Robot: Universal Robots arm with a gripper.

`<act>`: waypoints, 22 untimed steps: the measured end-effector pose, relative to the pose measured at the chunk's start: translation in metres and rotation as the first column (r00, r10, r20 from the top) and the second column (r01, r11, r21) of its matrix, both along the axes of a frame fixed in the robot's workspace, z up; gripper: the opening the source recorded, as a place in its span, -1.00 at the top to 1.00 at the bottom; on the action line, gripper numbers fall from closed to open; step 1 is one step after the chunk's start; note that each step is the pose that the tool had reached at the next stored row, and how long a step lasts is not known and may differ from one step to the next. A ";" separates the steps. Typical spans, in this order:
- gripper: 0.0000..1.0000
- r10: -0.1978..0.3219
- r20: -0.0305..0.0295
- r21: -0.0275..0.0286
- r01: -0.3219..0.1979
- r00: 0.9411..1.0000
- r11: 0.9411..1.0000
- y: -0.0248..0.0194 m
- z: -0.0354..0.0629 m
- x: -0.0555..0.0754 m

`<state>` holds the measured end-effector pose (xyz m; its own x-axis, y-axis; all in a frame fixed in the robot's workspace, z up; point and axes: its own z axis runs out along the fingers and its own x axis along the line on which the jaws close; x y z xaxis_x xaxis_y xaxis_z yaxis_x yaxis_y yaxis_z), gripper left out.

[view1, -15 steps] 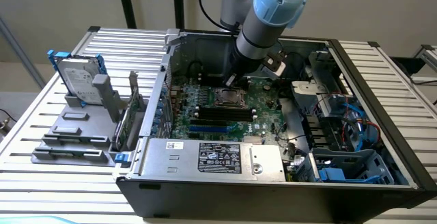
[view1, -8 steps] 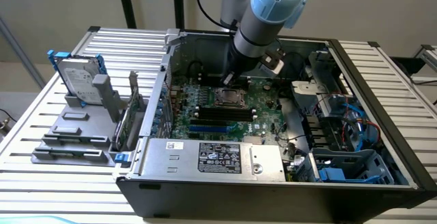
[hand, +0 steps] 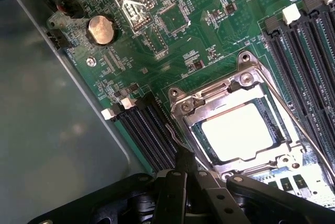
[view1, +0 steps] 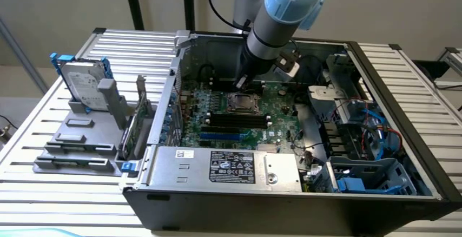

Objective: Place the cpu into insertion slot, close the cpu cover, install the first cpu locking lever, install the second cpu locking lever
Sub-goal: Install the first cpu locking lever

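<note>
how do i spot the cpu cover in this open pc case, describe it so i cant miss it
Look inside the open computer case at the green motherboard, just under the arm's gripper. The cpu cover is the square silvery metal frame lying closed over the socket, with the pale cpu showing through its central window. Unlike the long black memory slots beside it, it is shiny, square and open in the middle.

Pale cpu (hand: 238, 131); green motherboard (hand: 172, 41) (silvery cpu cover (hand: 209, 106)).

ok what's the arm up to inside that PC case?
The Universal Robots arm's black gripper is shut, empty, poised at the edge of the square metal-rimmed insertion slot on the green motherboard. The pale square cpu already sits in it, and the silvery windowed cpu cover lies closed over it.
</note>
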<state>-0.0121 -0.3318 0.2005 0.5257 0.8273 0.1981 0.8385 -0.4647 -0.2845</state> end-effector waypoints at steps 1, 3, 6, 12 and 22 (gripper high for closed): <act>0.79 0.000 0.000 0.000 0.000 1.000 1.000 0.0000 0.0000 0.000; 0.79 0.000 0.000 0.000 0.000 1.000 1.000 0.0000 0.0000 0.000; 0.79 0.000 0.000 0.000 0.000 1.000 1.000 0.0000 0.0000 0.001; 0.79 0.003 0.000 0.000 -0.003 1.000 1.000 0.0000 -0.0010 0.004; 0.79 0.012 0.002 0.000 -0.012 1.000 1.000 -0.0009 -0.0048 0.006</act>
<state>-0.0060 -0.3327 0.1958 0.5155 0.8335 0.1989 0.8445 -0.4547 -0.2831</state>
